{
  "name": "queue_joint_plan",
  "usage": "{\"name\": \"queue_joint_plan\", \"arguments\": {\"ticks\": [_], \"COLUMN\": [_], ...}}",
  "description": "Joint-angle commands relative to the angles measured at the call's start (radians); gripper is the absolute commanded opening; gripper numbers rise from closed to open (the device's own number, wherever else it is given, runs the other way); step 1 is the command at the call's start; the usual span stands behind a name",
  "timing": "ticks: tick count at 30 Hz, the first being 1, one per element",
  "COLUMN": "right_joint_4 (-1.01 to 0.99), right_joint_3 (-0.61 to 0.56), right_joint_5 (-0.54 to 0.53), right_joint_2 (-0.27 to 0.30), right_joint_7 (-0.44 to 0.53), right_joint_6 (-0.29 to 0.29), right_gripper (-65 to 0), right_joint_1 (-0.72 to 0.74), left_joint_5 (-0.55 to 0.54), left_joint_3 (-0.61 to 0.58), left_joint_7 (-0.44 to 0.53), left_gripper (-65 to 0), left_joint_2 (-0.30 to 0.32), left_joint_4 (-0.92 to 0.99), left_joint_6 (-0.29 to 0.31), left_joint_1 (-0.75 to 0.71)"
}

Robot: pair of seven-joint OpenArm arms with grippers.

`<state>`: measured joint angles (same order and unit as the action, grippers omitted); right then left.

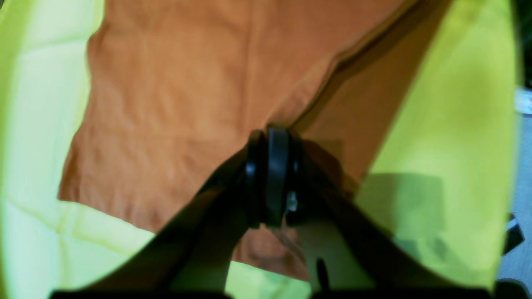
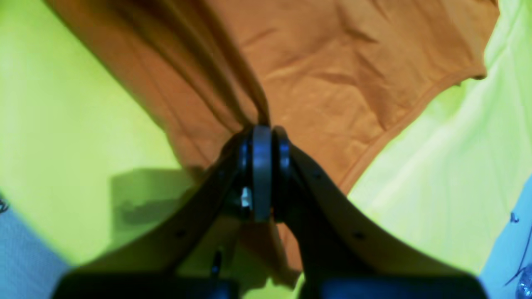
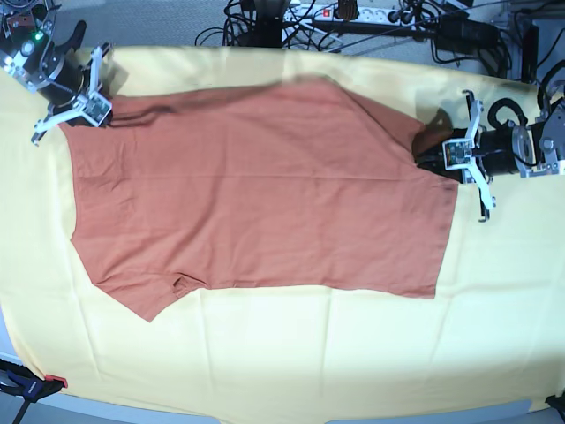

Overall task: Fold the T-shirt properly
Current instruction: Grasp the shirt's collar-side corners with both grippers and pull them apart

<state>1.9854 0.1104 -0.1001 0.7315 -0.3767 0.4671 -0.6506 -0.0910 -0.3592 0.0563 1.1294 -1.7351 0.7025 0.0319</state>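
Observation:
The rust-orange T-shirt point(image 3: 265, 203) is held up at its far part by both grippers, its near part on the pale yellow cloth, one sleeve pointing to the near left. My right gripper point(image 3: 102, 112) is at the shirt's far left corner. In the right wrist view it point(image 2: 262, 133) is shut on a bunched fold of the shirt point(image 2: 332, 83), with creases running up from the pinch. My left gripper point(image 3: 427, 159) is at the shirt's right edge. In the left wrist view it point(image 1: 272, 137) is shut on a raised fold of the orange fabric point(image 1: 166, 104).
The pale yellow cloth point(image 3: 309, 353) covers the whole table under the shirt. Cables and a power strip point(image 3: 353, 13) run along the far side beyond the cloth. A red-handled clamp point(image 3: 31, 386) sits at the near left corner.

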Motion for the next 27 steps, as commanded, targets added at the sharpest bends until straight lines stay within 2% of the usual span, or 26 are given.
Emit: {"name": "queue_joint_plan", "arguments": {"ticks": [1, 5, 9, 25, 27], "right_joint_4": [0.002, -0.026, -0.030, -0.121, -0.121], "right_joint_3": [0.009, 0.009, 0.009, 0.008, 0.008], "right_joint_5": [-0.015, -0.054, -0.069, -0.068, -0.068], "right_joint_2": [0.016, 0.016, 0.016, 0.016, 0.016], "right_joint_7": [0.016, 0.018, 0.018, 0.053, 0.053], "right_joint_6": [-0.002, 0.009, 0.008, 0.002, 0.001], "right_gripper": [-65.0, -65.0, -65.0, -65.0, -65.0], "right_joint_1": [0.019, 0.089, 0.133, 0.147, 0.147], "left_joint_5": [-0.015, -0.015, -0.014, 0.016, 0.027], "left_joint_3": [0.012, 0.012, 0.014, 0.014, 0.014], "left_joint_7": [0.018, 0.018, 0.012, -0.067, -0.109], "left_gripper": [-65.0, -65.0, -65.0, -65.0, -65.0], "left_joint_2": [0.013, -0.016, -0.018, -0.018, -0.018], "left_joint_4": [0.008, 0.043, 0.045, 0.045, 0.045], "left_joint_6": [-0.004, -0.004, -0.004, -0.004, -0.004], "left_joint_1": [0.030, 0.074, 0.085, 0.085, 0.085]}}
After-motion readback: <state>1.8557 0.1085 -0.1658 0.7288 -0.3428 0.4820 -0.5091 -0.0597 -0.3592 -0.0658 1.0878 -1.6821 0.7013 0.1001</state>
